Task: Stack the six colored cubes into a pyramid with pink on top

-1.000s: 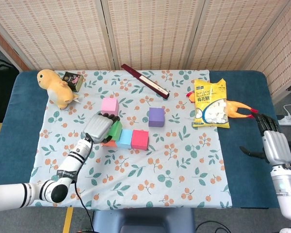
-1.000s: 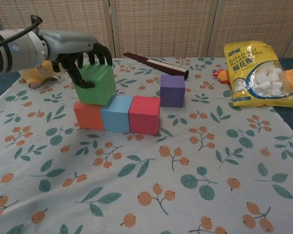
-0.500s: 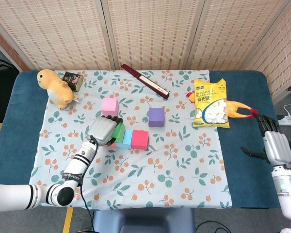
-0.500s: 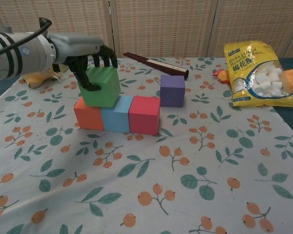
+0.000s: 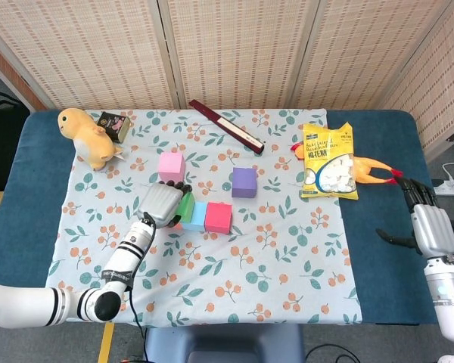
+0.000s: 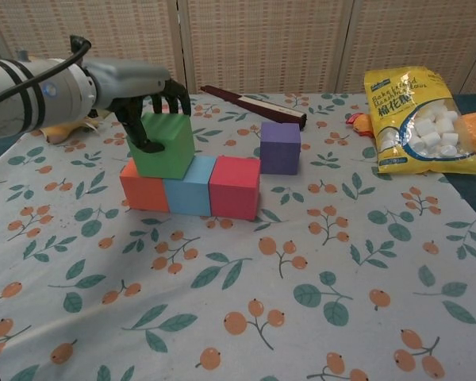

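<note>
The robot's left hand (image 6: 147, 99) grips a matte green cube (image 6: 162, 144) — fingers curled over its top edge, thumb on its front face — resting it tilted across the orange cube (image 6: 143, 188) and blue cube (image 6: 189, 186) directly beneath. A red cube (image 6: 234, 187) closes that square-edged row to the hand's right; the purple cube (image 6: 280, 148) stands farther right, apart. The pink cube (image 5: 171, 165) sits just beyond the fingertips on the floral tablecloth (image 6: 317, 262). The right hand (image 5: 427, 224) hovers empty, fingers spread, over bare blue table (image 5: 378, 265) — well clear of a glossy marshmallow bag (image 5: 329, 162).
</note>
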`<control>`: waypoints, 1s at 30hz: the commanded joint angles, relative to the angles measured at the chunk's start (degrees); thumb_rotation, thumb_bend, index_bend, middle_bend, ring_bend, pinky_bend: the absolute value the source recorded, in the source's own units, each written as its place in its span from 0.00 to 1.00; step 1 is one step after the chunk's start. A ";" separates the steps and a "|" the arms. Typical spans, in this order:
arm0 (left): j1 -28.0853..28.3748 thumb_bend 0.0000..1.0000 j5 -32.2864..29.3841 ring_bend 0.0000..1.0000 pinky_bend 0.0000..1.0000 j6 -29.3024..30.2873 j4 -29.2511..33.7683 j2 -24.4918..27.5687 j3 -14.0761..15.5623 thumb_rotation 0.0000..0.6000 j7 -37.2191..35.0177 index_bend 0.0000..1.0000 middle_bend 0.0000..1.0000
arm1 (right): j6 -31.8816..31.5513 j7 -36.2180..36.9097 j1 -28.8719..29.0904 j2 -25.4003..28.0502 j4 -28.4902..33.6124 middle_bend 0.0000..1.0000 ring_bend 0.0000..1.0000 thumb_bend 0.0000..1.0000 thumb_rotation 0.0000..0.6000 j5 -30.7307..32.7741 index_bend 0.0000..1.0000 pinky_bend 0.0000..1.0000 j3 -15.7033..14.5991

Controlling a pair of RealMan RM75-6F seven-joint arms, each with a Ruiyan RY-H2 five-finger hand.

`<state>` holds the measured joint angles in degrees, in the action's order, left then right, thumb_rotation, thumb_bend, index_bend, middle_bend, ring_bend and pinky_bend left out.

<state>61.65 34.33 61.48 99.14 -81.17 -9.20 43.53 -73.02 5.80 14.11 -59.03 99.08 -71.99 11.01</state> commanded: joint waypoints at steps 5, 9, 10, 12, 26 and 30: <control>0.03 0.35 -0.40 0.36 0.41 0.37 -0.26 -0.32 -0.01 1.00 0.38 0.41 0.40 | 0.05 0.07 -0.01 -0.01 -0.10 0.07 0.00 0.08 1.00 0.04 0.00 0.00 0.03; -0.03 0.35 -0.55 0.36 0.41 0.23 -0.26 -0.31 0.09 1.00 0.41 0.41 0.39 | 0.14 0.07 0.02 -0.06 -0.19 0.07 0.00 0.08 1.00 0.05 0.00 0.00 0.02; -0.06 0.35 -0.52 0.36 0.41 0.26 -0.23 -0.28 0.13 1.00 0.44 0.41 0.39 | 0.20 0.11 0.01 -0.05 -0.19 0.07 0.00 0.08 1.00 0.05 0.00 0.00 0.00; -0.11 0.35 -0.43 0.36 0.41 0.33 -0.30 -0.32 0.20 1.00 0.48 0.40 0.38 | 0.17 0.12 0.03 -0.09 -0.24 0.07 0.00 0.08 1.00 0.00 0.00 0.00 0.02; -0.34 0.35 -0.57 0.18 0.39 -0.01 -0.35 -0.39 0.39 1.00 0.38 0.11 0.13 | 0.22 0.78 -0.05 -0.05 -0.31 0.07 0.00 0.08 1.00 0.14 0.00 0.00 0.18; -0.36 0.34 -0.36 0.12 0.37 0.09 -0.16 -0.35 0.46 1.00 0.47 0.05 0.08 | 0.23 0.96 -0.06 0.02 -0.24 0.07 0.00 0.08 1.00 0.08 0.00 0.00 0.22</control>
<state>61.30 33.96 61.56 98.96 -81.53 -8.75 44.01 -72.78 6.76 14.05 -59.02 98.83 -71.91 11.23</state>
